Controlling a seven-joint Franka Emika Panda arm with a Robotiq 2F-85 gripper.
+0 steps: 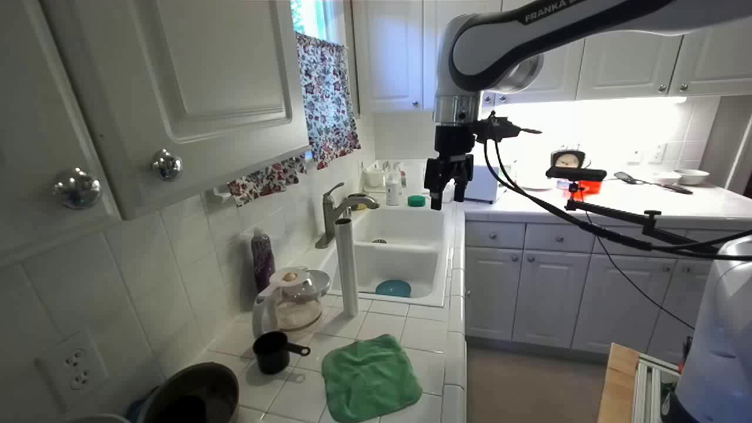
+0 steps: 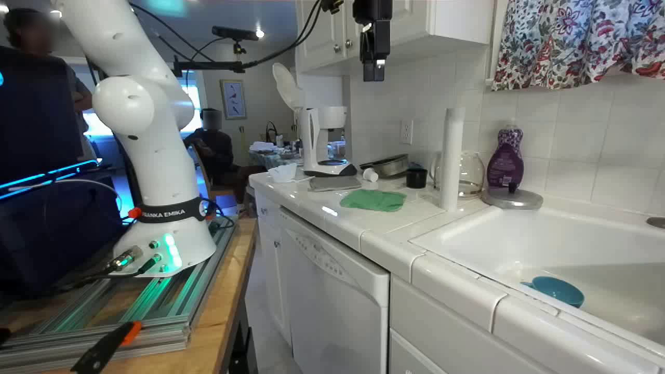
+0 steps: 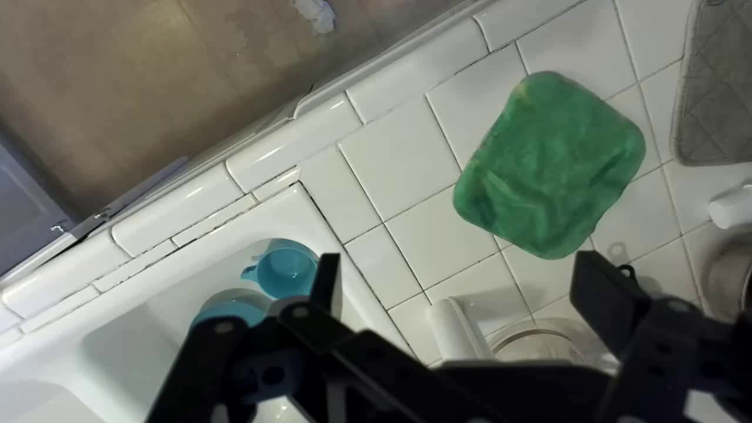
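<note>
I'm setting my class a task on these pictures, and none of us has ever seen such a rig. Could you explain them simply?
The machine is a single jointed robot arm ending in black jaws. Two pictures are taken from outside it, from different places. The third is taken from its wrist, looking down past the jaws.

On the tiled counter lie a green cloth and a black measuring cup with a handle. A white tube stands upright near a glass coffee pot. In the sink is a blue cup; the wrist view also shows a second blue thing, partly hidden behind the jaws, so I can't say what it is.

Nothing is held: the jaws stand wide apart, hanging in the air.
</note>
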